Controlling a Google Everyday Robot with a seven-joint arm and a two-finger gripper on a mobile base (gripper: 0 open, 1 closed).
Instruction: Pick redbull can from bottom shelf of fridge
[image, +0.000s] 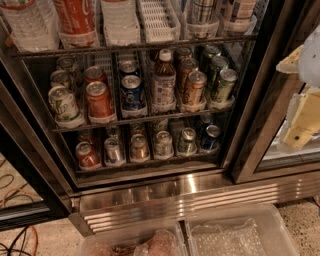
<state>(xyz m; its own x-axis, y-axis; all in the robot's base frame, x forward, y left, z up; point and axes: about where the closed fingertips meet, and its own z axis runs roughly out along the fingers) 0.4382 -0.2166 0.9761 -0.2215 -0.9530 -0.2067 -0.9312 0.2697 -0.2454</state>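
A speckled floor (47, 235) with loose cables (17, 200) runs under the fridge (272, 105), whose glass door stands open over a ribbed steel base (200, 197). Two clear plastic bins (235, 232) sit on the floor in front.

The redbull can (114, 150) stands upright at the front of the bottom shelf (150, 165), second lane from the left. A wider red can (87, 155) is just beside it on one side and a gold-brown can (139, 147) on the other, with white dividers between. The gripper (300, 115) hangs at the far right, outside the cabinet and in front of the neighbouring glass door, well apart from the can. It is fully open.

The reach has not begun, by my reading. It looks best to come in low and straight along the can's lane, then close on the can's sides below the lid. Room is tight (the rack above (135, 120) sits close over the lids), so the approach likely has to be from the front, not from above. The black door post (255, 125) and the neighbouring cans are the edges to clear.
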